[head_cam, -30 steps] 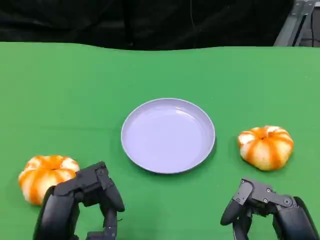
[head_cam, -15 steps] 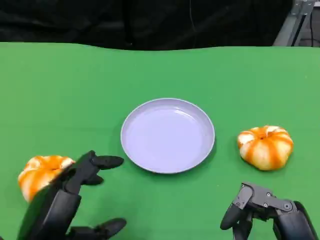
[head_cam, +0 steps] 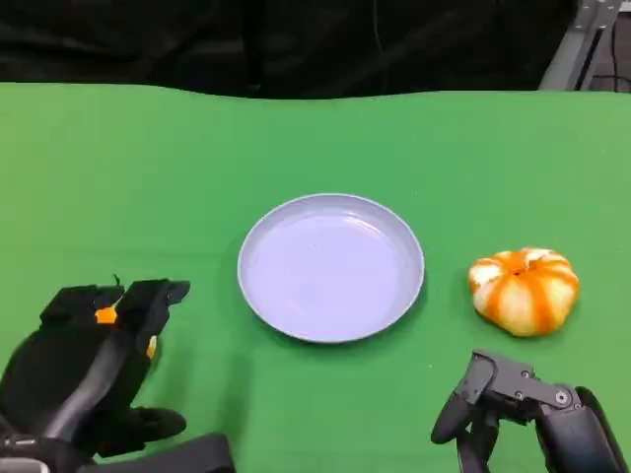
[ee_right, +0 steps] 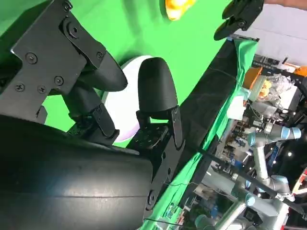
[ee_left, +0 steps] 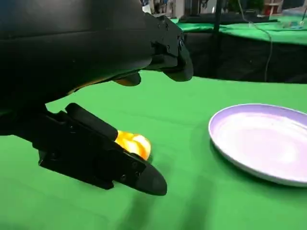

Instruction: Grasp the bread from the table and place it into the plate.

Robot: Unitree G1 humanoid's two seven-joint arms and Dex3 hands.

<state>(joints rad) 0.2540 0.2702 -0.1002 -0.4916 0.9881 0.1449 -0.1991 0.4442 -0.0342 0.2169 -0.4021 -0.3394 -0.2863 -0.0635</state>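
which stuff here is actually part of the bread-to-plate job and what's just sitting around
Part of the job:
- left bread, under the left hand
- right bread, on the table
- lavender plate, nothing in it

Just there:
- green table cover
- black backdrop
- right hand, holding nothing
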